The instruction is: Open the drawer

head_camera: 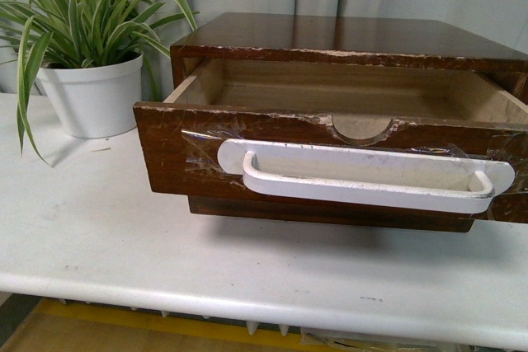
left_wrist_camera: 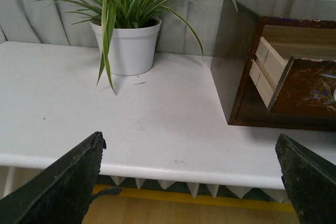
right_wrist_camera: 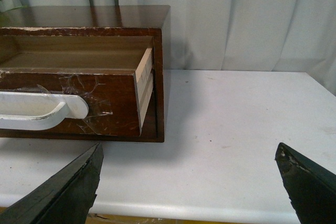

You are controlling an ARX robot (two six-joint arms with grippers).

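The drawer [head_camera: 330, 150] is being seen already pulled partway out of its dark wooden cabinet [head_camera: 346, 37], which is sitting toward the desk's back edge, right of centre; the pale interior is being exposed behind the notched front. The white handle [head_camera: 363, 175] is being left untouched. Both grippers are being held back off the desk's front edge: the left gripper [left_wrist_camera: 191, 182] with fingers spread wide and empty, the right gripper [right_wrist_camera: 191, 182] likewise released, gripping nothing. The opening step appears largely done, though full travel cannot be judged from here. Any further pull is being judged to need a fresh approach to the handle. A potted plant [head_camera: 91, 55] is standing at the back left corner.
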